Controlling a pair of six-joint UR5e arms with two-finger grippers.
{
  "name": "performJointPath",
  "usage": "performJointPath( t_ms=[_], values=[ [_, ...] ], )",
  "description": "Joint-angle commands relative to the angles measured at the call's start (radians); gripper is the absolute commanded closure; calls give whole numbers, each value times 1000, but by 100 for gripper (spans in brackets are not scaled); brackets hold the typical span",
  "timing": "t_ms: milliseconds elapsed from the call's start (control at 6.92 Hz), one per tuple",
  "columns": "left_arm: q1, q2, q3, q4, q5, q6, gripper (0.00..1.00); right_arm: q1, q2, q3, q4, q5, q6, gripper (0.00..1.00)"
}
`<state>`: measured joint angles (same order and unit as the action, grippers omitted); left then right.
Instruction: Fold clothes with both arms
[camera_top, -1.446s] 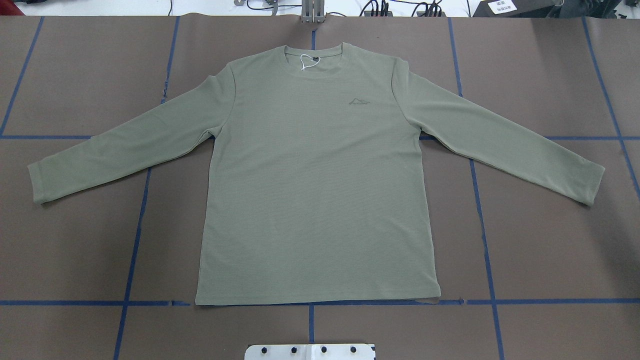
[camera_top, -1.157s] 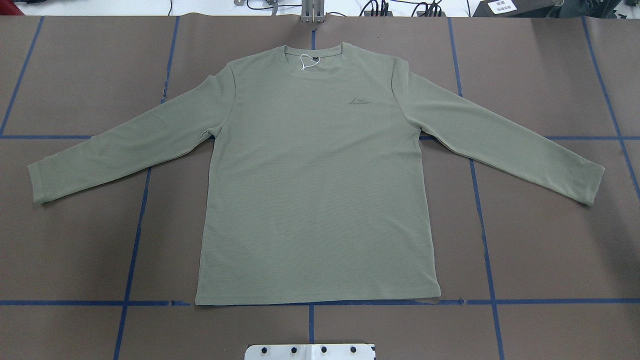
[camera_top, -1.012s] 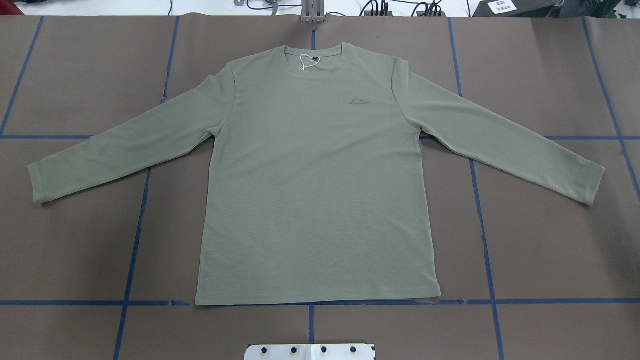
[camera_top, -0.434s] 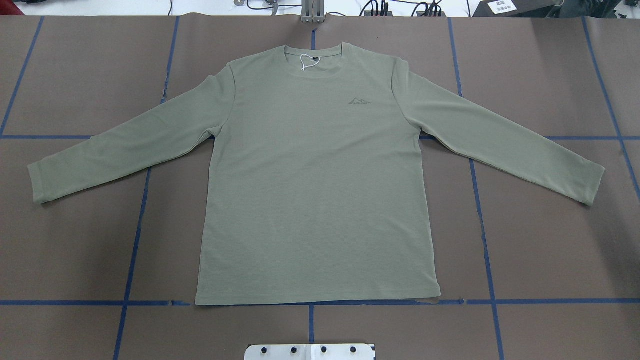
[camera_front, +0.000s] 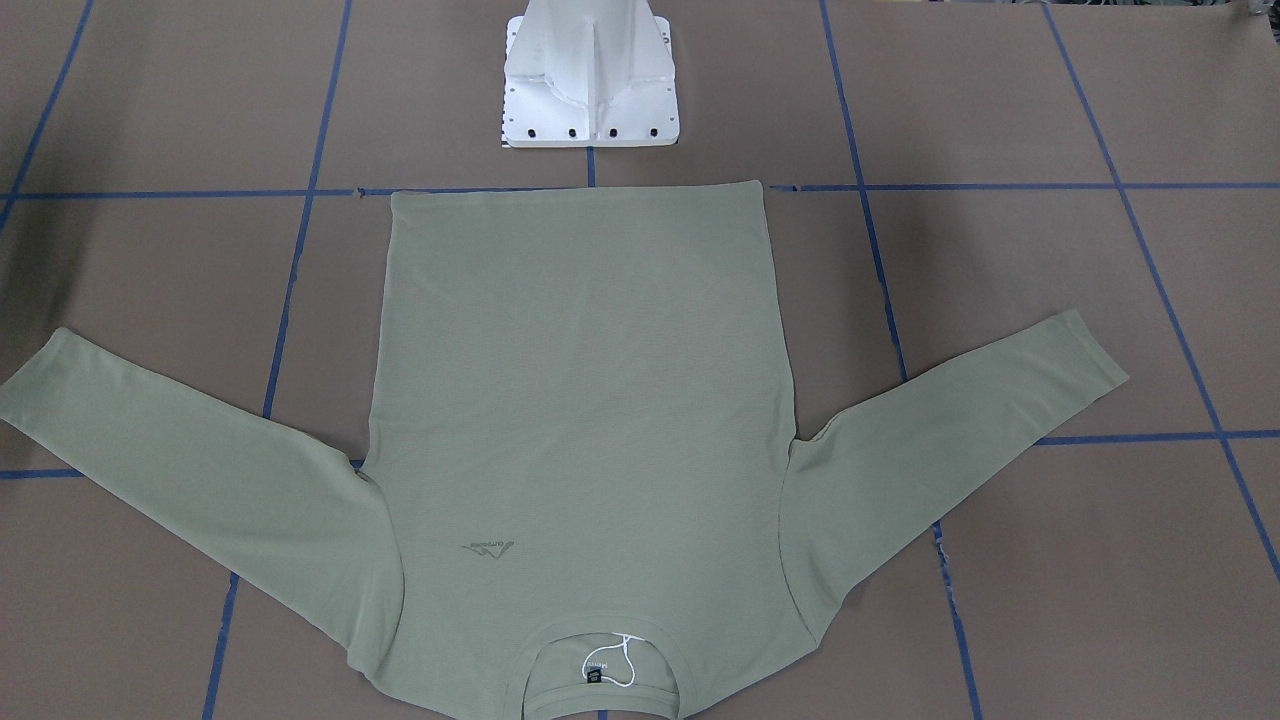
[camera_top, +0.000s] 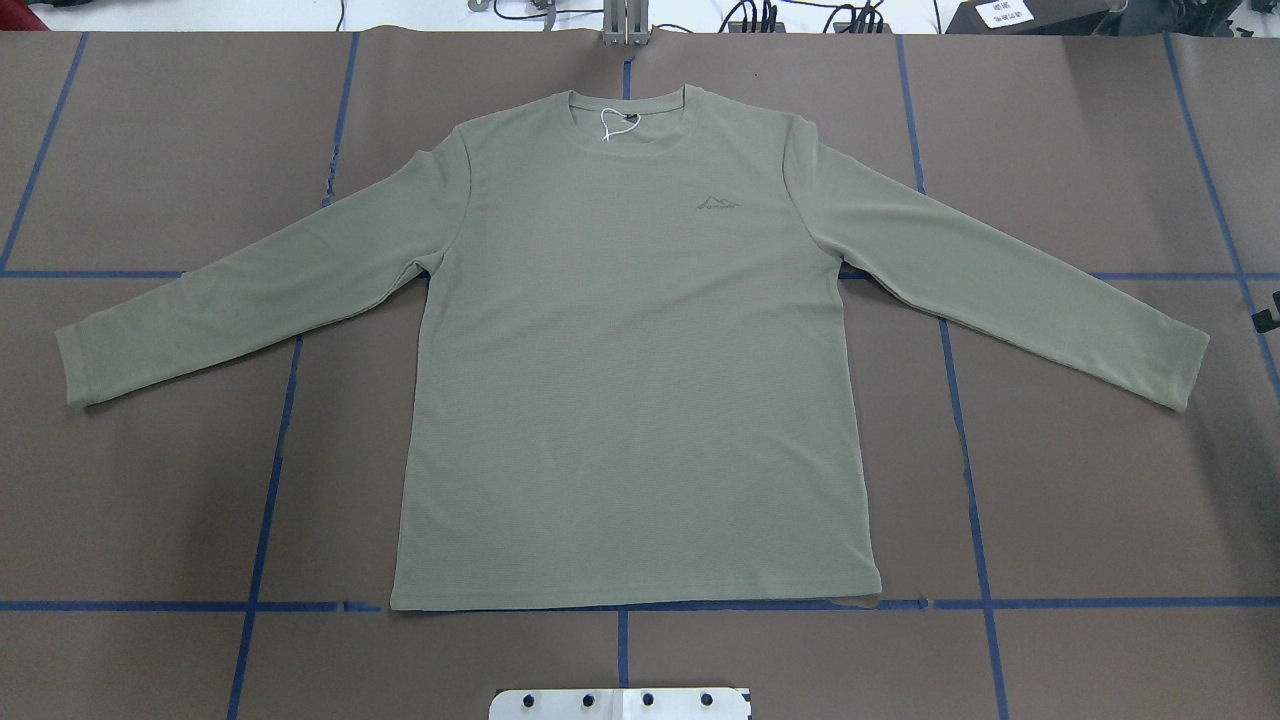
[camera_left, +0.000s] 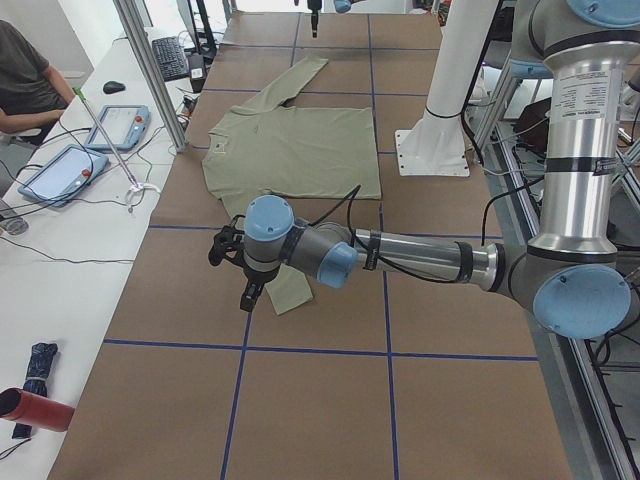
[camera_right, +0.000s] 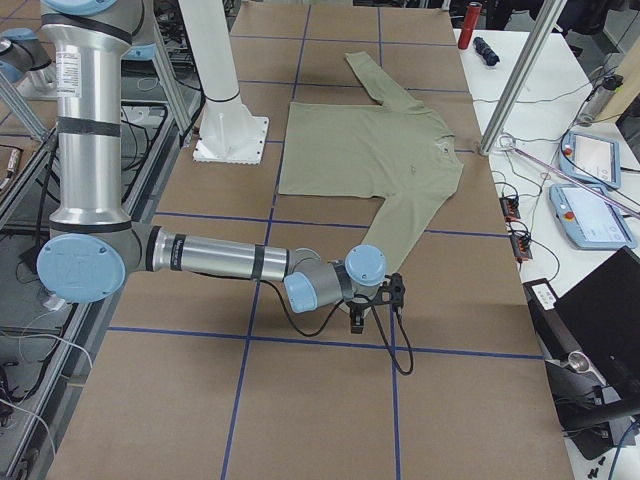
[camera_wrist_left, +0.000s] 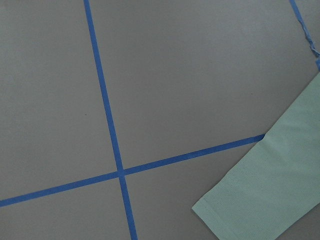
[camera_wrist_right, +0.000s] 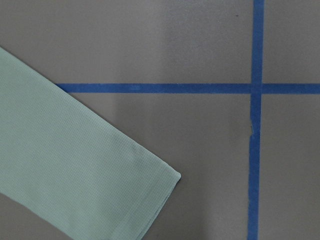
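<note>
The shirt (camera_top: 630, 380) is lying flat and face up in the middle of the brown counter (camera_top: 1100, 500). Its neck is pointing to the top of the overhead view. Both sleeves (camera_top: 250, 300) are spreading out and down. It is looking soft and pale green, with a fine bumpy knit, a round neck, a little mountain logo (camera_top: 718, 204) and a white string loop (camera_top: 608, 125). In the front-facing view the neck is getting cut off at the bottom edge. Blue tape lines (camera_top: 265, 520) are crossing the smooth counter in squares. The left pincer (camera_left: 248, 300) is hanging near one sleeve end. The right pincer (camera_right: 358, 320) is hanging near the other. I cannot tell how wide either one is standing. A tiny black bit (camera_top: 1270, 318) is peeking in at the overhead view's right edge, too small to make out.
</note>
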<state>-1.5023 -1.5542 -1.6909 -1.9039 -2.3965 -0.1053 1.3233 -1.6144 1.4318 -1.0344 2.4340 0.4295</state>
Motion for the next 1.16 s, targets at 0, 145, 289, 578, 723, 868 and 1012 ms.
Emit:
performJointPath(
  t_ms=[0,145,289,578,723,868,1012],
  values=[
    [2,0,3,-4,-4,2,0,-64,66,-130,181,-48,174,4],
    [2,0,-1,-4,-4,1,0,-70,102,-169,181,-59,178,5],
    [2,0,-1,-4,-4,-1,0,-85,110,-183,181,-62,179,5],
    [2,0,0,-4,-4,1,0,-104,113,-198,183,-61,178,8],
    [2,0,0,-4,-4,1,0,-105,111,-206,182,-61,178,9],
    [2,0,0,-4,-4,1,0,-107,110,-218,183,-58,176,9],
    [2,0,2,-4,-4,2,0,-108,108,-220,183,-58,176,10]
  ],
)
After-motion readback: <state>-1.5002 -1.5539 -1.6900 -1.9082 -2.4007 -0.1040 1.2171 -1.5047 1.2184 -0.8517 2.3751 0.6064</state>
